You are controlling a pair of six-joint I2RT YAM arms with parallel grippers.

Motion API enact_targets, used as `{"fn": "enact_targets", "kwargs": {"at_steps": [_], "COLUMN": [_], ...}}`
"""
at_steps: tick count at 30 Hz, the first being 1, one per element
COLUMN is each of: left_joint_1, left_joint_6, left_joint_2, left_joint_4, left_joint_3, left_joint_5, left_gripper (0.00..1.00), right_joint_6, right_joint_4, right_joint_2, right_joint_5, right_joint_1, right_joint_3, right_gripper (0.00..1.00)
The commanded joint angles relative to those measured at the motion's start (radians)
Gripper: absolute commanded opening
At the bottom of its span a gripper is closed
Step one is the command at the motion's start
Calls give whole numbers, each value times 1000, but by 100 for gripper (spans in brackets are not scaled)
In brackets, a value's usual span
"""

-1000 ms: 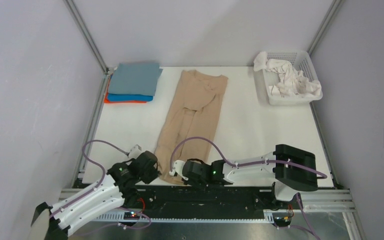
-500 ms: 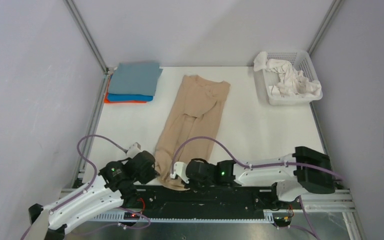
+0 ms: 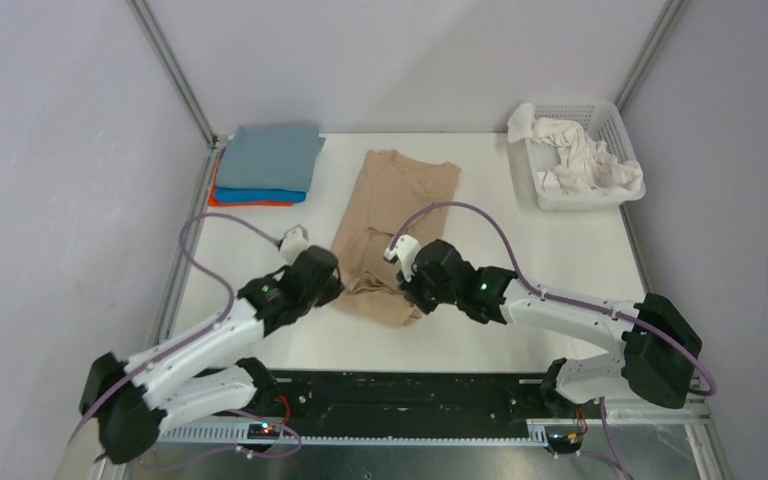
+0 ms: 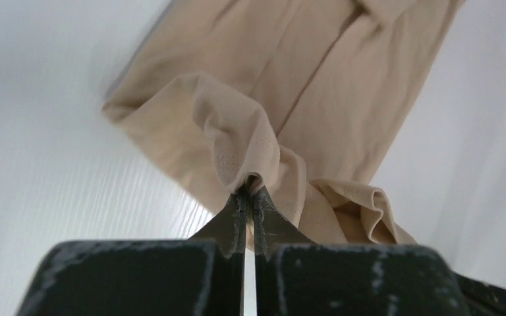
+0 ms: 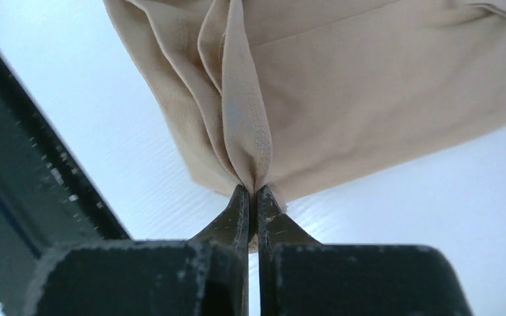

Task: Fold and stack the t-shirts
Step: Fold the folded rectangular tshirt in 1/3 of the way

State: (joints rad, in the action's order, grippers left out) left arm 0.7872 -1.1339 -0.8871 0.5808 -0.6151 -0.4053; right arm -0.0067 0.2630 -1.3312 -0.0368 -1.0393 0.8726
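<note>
The tan t-shirt (image 3: 400,200) lies folded lengthwise on the white table, its near end lifted and doubled back. My left gripper (image 3: 338,287) is shut on the near left corner of the tan t-shirt (image 4: 250,131). My right gripper (image 3: 407,283) is shut on the near right corner of the tan t-shirt (image 5: 316,79). Both hold the hem just above the cloth, about mid-table. A folded stack sits at the far left: a grey-blue t-shirt (image 3: 270,157) on a bright blue one (image 3: 260,194) on an orange one (image 3: 230,202). White t-shirts (image 3: 585,160) lie crumpled in the basket.
A white mesh basket (image 3: 620,125) stands at the far right corner. Metal frame posts and grey walls enclose the table. Purple cables loop over both arms. A black rail (image 3: 410,385) runs along the near edge.
Both grippers have carried the tan t-shirt's near hem away from the table's front edge toward the far side, folding the shirt over itself. Both arms have stretched out.
</note>
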Motion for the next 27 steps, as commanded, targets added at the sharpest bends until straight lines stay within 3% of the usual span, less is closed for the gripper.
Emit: {"fn": "enact_targets", "kwargs": {"at_steps": [1, 13, 27], "left_joint_1": [-88, -218, -293], "left_joint_6": [173, 313, 394], "left_joint_2": [-186, -595, -903], "left_joint_4": [-194, -200, -199], "left_joint_3": [-167, -503, -759], "left_joint_5": [-18, 58, 117], "left_gripper": [0, 0, 0], "right_joint_6": [-47, -158, -250], "right_joint_4": [-51, -52, -38], "right_joint_2": [6, -161, -390], "right_joint_5": [66, 150, 257], "right_joint_1": [125, 318, 490], "right_joint_3": [48, 173, 352], "right_gripper": [0, 0, 0]}}
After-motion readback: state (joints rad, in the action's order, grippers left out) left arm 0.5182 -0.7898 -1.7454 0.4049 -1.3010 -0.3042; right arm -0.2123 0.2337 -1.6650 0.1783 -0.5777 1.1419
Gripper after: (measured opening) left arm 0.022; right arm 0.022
